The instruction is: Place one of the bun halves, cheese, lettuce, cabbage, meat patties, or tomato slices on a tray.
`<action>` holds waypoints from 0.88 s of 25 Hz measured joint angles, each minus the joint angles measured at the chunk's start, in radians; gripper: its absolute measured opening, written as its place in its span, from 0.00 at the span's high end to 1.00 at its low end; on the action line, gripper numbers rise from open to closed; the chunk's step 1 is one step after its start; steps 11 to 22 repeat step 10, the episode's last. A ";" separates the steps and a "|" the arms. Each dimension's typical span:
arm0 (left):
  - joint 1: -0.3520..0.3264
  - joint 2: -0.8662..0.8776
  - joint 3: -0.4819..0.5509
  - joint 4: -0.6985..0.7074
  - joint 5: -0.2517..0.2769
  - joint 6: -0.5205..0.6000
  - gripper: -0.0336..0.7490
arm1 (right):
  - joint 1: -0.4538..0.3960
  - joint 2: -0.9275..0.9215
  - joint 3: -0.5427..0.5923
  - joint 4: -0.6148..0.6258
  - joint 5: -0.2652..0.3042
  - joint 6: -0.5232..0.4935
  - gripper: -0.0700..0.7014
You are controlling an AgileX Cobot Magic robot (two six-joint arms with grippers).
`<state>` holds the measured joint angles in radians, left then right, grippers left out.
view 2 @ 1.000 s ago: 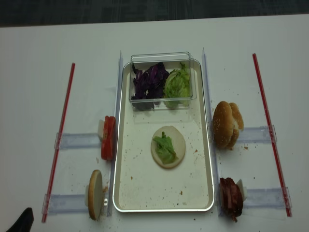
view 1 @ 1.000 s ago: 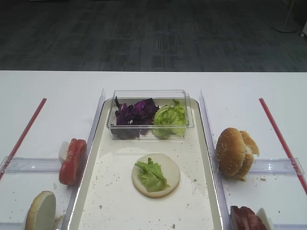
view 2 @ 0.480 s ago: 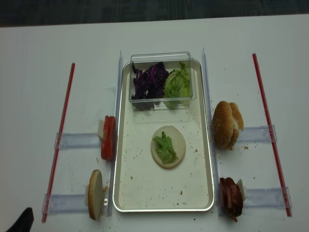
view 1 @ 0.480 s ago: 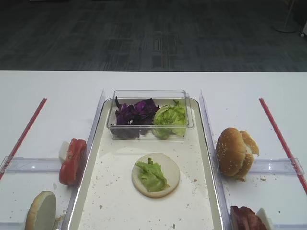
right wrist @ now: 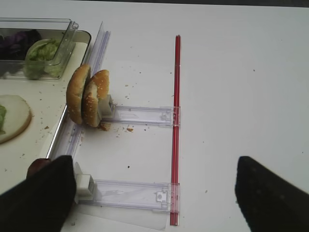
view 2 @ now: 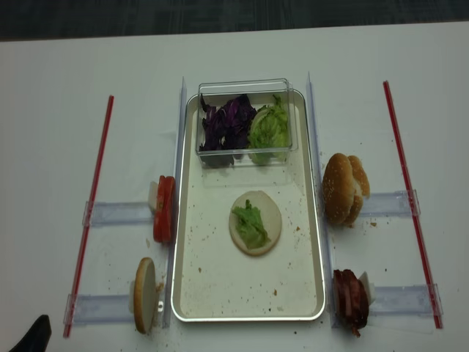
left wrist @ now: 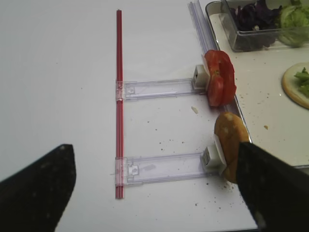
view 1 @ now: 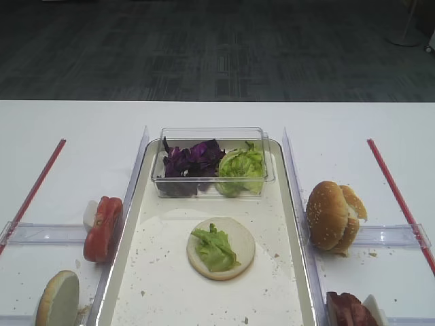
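On the tray (view 1: 279,272) lies a pale bun half (view 1: 238,238) with a lettuce piece (view 1: 215,249) on top. Cabbage (view 1: 192,159) and more lettuce (view 1: 241,168) fill the clear box. Tomato slices (view 1: 102,227) stand left of the tray and sesame bun halves (view 1: 332,216) stand right of it. Meat patties (view 1: 348,311) are at the front right. Cheese is out of view. My left gripper (left wrist: 154,193) hangs open over the table left of another bun half (left wrist: 228,145). My right gripper (right wrist: 154,195) hangs open, right of the patties, holding nothing.
The clear plastic box (view 1: 212,134) sits at the tray's far end. Clear rails (view 1: 139,170) line both long sides of the tray, with clear holders (right wrist: 140,116) across them. Red strips (view 1: 394,193) lie at the far left and right. Crumbs speckle the tray.
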<state>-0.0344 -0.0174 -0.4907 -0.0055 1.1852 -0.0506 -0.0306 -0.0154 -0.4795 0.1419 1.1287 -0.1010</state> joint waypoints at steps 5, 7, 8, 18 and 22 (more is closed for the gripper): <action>0.000 0.000 0.000 0.000 0.000 0.000 0.17 | 0.000 0.000 0.000 0.000 0.000 0.000 0.03; 0.000 0.000 0.000 0.000 0.000 0.000 0.17 | 0.000 0.000 0.000 0.000 0.000 0.000 0.03; 0.000 0.000 0.000 0.000 0.000 0.000 0.17 | 0.000 0.000 0.000 0.000 0.000 0.000 0.03; 0.000 0.000 0.000 0.000 0.000 0.000 0.17 | 0.000 0.000 0.000 0.000 0.000 0.000 0.03; 0.000 0.000 0.000 0.000 0.000 0.000 0.17 | 0.000 0.000 0.000 0.000 0.000 0.000 0.03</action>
